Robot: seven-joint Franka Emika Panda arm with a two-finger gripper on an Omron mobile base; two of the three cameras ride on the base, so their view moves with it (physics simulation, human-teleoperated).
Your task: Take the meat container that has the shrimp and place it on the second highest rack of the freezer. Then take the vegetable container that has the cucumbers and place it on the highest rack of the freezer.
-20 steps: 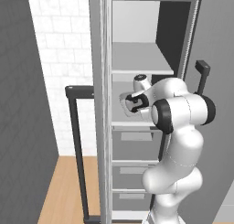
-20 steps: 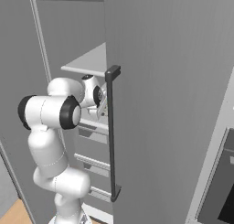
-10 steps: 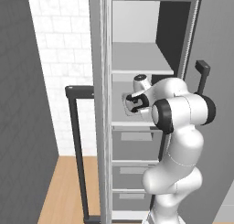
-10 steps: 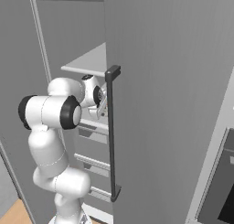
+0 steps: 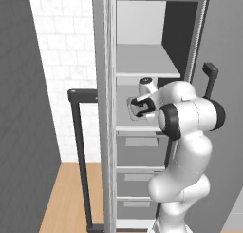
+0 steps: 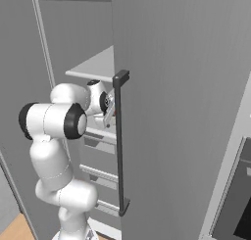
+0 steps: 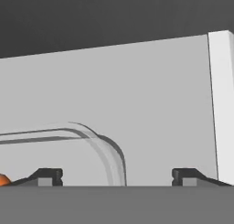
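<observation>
In the hand view the gripper (image 7: 117, 175) stands wide open, its two dark fingertips (image 7: 45, 175) far apart at about 7 and 5 o'clock of the picture, and the container's clear side wall sits between them. Just beyond the left tip lies the meat container (image 7: 87, 147): a clear, thin-walled box with a rounded corner, its rim showing as a pale double line that curves down toward 6 o'clock. A small orange spot (the shrimp (image 7: 3, 179), as far as can be told) peeks out at the 8 o'clock edge. The container rests on the light grey rack (image 7: 151, 104), with the dark freezer interior above at 12 o'clock. In the left base view the white arm reaches into the open freezer (image 5: 142, 65) at mid height, below the upper shelf (image 5: 142, 61).
</observation>
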